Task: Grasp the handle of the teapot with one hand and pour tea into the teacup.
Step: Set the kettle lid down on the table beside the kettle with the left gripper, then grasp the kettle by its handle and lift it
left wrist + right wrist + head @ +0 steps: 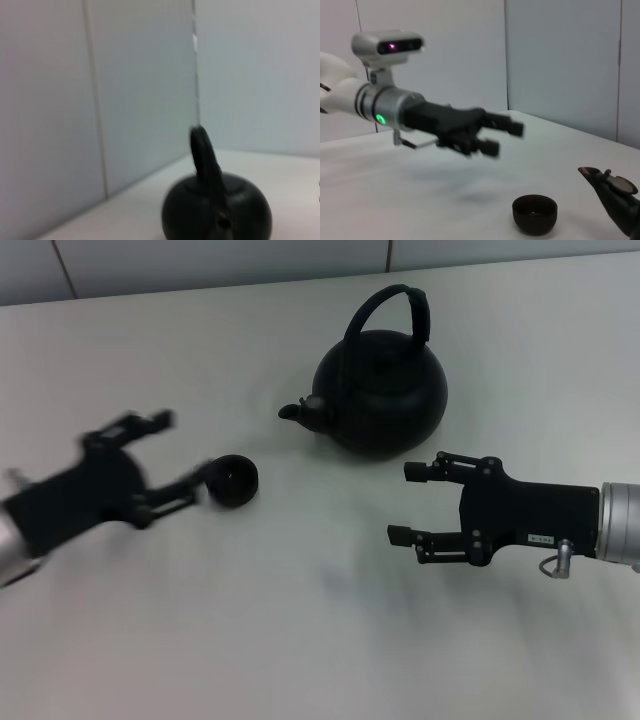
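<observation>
Standing upright on the white table (300,640), the teapot (385,390) points its spout at the teacup (232,481), its handle (395,305) arching free of both grippers. The right gripper (412,504) hovers just beside the teapot, jaws open and empty. The left gripper (175,455) hangs open beside the teacup, above the table. Pale wall panels (125,90) stand behind the teapot.

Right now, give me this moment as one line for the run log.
teapot: upright on table, handle not grasped | teacup: upright near spout | left gripper: open beside teacup | right gripper: open, empty, short of teapot
</observation>
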{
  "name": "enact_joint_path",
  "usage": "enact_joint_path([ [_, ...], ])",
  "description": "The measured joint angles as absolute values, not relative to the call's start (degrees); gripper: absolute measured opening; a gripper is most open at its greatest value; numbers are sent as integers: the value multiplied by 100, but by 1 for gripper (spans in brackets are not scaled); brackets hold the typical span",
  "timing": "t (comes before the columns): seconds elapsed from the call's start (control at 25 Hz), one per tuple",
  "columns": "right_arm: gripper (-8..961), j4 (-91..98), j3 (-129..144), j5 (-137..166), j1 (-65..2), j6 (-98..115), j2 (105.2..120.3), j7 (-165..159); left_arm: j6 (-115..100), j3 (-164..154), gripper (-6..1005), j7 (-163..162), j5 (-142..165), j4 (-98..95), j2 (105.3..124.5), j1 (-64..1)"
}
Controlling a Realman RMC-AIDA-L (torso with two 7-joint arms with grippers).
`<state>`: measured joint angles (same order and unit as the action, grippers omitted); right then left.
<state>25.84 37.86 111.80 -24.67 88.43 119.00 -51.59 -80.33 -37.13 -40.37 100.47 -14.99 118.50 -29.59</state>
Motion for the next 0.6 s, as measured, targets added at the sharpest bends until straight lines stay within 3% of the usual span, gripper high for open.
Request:
enact_joint_path([
  [0.08,767,2584,3764,11180,-2456,8842,11900,-5159,-8905,-3563,804,-4410,10041,-2184,11755,-2389],
  [0.2,765,2584,3741,11180,-2441,8842,11900,-5159,-9306,-3571,804,-4539,10059,-2407,11664,-2133],
  [0.4,761,2584,3736,11180,-2424,8842,11904,-5159,-10363,-3569,804,-4826,10107,-2569,11243,-1466],
  [0.6,757,2584,3735,11179,-2419,8843,11908,-5159,-10486,-3534,804,-4814,10088,-2697,11167,-1241],
])
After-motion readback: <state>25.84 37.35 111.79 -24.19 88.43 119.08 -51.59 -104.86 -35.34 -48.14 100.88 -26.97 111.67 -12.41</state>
